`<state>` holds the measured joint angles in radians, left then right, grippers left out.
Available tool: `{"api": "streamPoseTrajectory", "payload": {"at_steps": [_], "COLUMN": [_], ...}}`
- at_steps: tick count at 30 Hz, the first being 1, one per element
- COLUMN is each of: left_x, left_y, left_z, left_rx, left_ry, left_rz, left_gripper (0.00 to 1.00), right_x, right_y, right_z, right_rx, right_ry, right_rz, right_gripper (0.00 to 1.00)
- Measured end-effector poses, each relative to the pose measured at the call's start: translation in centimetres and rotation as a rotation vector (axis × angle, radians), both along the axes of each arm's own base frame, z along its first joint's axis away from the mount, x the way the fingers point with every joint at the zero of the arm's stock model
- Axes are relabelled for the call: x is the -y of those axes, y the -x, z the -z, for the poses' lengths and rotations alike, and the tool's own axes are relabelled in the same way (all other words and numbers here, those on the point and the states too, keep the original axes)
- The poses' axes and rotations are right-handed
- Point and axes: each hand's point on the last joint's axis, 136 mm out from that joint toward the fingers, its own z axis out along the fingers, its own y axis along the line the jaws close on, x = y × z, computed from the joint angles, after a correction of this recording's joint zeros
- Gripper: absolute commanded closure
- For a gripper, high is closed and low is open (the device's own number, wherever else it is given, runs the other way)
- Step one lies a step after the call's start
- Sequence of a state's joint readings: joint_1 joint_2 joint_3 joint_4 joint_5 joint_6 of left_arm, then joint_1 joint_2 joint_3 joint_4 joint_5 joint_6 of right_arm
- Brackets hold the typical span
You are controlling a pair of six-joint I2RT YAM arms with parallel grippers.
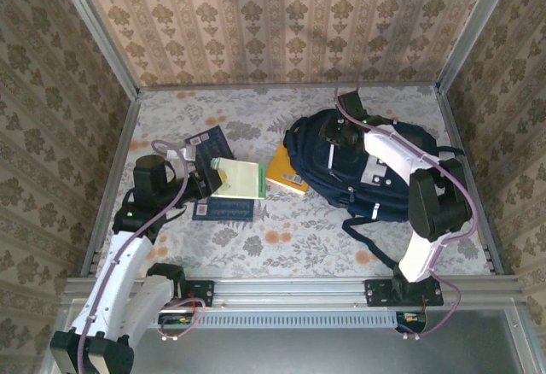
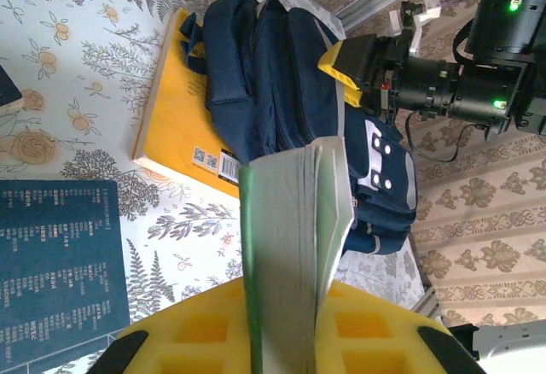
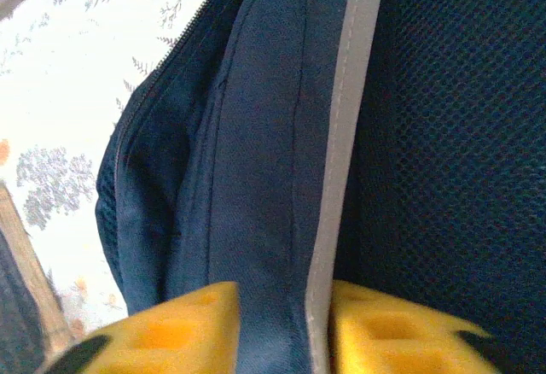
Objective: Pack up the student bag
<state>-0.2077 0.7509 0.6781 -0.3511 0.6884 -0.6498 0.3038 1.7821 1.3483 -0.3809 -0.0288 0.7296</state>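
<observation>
Navy student bag lies right of centre on the table in the top view. Right jaws are closing on its upper edge, left jaws hold a green book near a yellow book that touches the bag. Left wrist: jaws clamped on the green book, bag ahead. Right wrist: jaws closing on a bag fold with grey trim. Judgement: right should lift the mouth wide, left should feed the book in edge-first, clear of the yellow book.
</observation>
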Motion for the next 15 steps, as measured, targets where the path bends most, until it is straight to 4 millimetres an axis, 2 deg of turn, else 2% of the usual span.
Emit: {"api": "streamPoseTrajectory", "payload": {"at_steps": [1,2,5,9,12,15], "left_x": [0.0,0.0,0.0,0.0,0.0,0.0], "left_y": [0.0,0.0,-0.1,-0.2,-0.2,-0.2], "left_z": [0.0,0.1,0.1,0.3,0.4,0.4], "left_rx": [-0.001,-0.003,-0.003,-0.010,-0.012,-0.013], "left_ry": [0.000,-0.001,-0.001,-0.002,-0.003,-0.003], "left_rz": [0.000,0.000,0.000,0.000,0.000,-0.001], "left_gripper": [1.00,1.00,1.00,1.00,1.00,1.00], "right_x": [-0.2,-0.4,-0.5,-0.6,-0.6,-0.5], "right_y": [-0.1,-0.2,-0.1,0.2,1.6,3.9], "right_z": [0.2,0.5,0.8,-0.1,-2.3,-5.2], "right_rx": [-0.002,-0.007,-0.015,0.010,0.053,0.097], "right_ry": [-0.006,-0.010,-0.010,0.013,0.012,-0.005], "right_rz": [-0.009,-0.016,-0.037,-0.089,-0.153,-0.216], "right_gripper": [0.94,1.00,1.00,1.00,1.00,1.00]}}
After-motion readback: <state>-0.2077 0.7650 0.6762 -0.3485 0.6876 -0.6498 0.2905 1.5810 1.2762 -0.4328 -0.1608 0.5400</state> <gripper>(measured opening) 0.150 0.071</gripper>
